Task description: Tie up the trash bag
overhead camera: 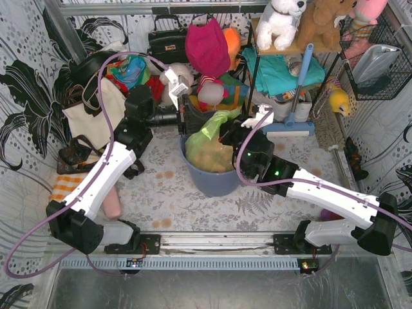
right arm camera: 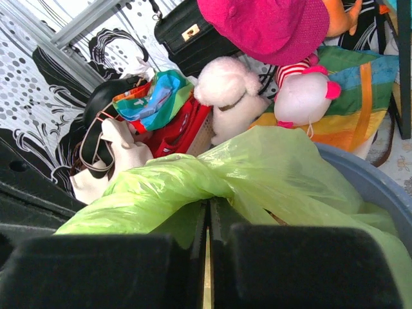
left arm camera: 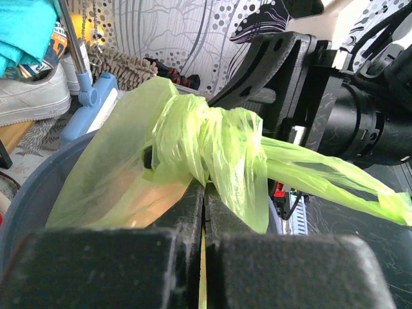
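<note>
- The left gripper [left arm camera: 205,193] was squeezed shut, with a bit of the trash bag [left arm camera: 206,138] pinched at its tips, right under a knot.
- The right gripper [right arm camera: 208,209] was shut too, and it pinched a twisted green tail of the same bag.
- The bag looked thin, soft and light. I think it could slip or tear if pulled hard, so the bunched neck by the knot seemed the best place to hold.
- The bag sat inside the round blue-grey bin [overhead camera: 212,183], between the 2 arms.
- Crumpled brown paper [overhead camera: 207,158] showed through the bag and filled it.
- Farther back stood a cream tote bag [overhead camera: 90,112]. I could not tell what was in it.
</note>
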Available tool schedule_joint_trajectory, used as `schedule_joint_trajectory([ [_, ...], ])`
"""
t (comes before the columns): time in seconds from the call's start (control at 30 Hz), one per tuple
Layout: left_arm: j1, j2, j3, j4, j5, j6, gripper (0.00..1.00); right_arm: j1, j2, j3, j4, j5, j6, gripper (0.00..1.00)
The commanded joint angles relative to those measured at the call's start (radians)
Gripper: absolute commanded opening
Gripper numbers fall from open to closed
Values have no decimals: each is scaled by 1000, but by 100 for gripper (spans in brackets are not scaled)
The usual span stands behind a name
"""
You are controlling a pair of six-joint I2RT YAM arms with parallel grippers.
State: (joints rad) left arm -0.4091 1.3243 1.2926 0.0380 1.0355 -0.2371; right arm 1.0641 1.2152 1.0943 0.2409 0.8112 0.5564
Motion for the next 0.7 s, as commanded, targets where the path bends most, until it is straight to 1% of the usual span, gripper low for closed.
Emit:
schedule_joint_trajectory([
  [0.0, -2, -20, -3, -47, -12, 46, 4, -8, 17, -10, 92, -20, 11, 0],
  [0.17, -3, -35, -16, -56, -9, 40, 4, -18, 42, -14, 160, -19, -14, 0],
  [0.37, -17, -57, -42, -78, 16, 37, 4, -39, 66, -41, 307, -54, -50, 0],
  [0.67, -69, -40, -52, -97, 19, 44, 4, -58, 100, -104, 542, -143, -85, 0],
])
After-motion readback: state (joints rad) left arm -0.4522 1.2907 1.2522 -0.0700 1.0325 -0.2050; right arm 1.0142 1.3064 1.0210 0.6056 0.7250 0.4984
